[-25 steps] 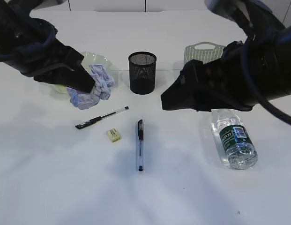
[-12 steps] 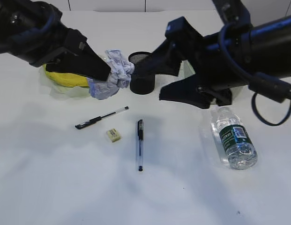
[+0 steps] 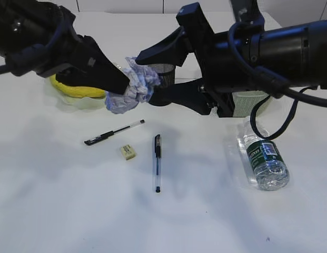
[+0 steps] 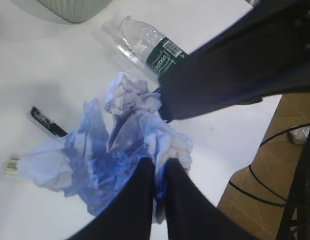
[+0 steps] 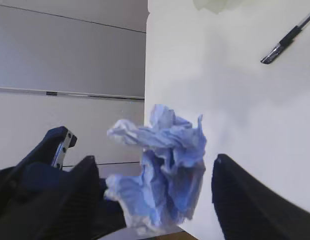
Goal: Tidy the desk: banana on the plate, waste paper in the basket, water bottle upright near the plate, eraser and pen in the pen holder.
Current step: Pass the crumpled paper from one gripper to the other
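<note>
My left gripper (image 3: 122, 84) is shut on the crumpled waste paper (image 3: 134, 88), holding it in the air left of the black pen holder (image 3: 164, 73). My right gripper (image 3: 147, 78) is open, with one finger above the paper and one below. In the right wrist view the waste paper (image 5: 164, 165) hangs between the wide-apart fingers (image 5: 229, 185). The banana (image 3: 73, 89) lies on the plate (image 3: 79, 101). The water bottle (image 3: 263, 158) lies on its side on the desk (image 3: 58, 200). The eraser (image 3: 128, 152) and two pens (image 3: 115, 132) (image 3: 157, 162) lie in the middle.
The green basket (image 3: 247, 101) stands at the back right, largely hidden behind my right arm. The pen holder is mostly covered by the right gripper. In the left wrist view the bottle (image 4: 150, 47) and the basket (image 4: 72, 7) show beyond the paper (image 4: 120, 145).
My left gripper has carried the waste paper up and to the right, uncovering the banana. My right gripper has swung in leftward, and its open fingers now straddle the paper.
</note>
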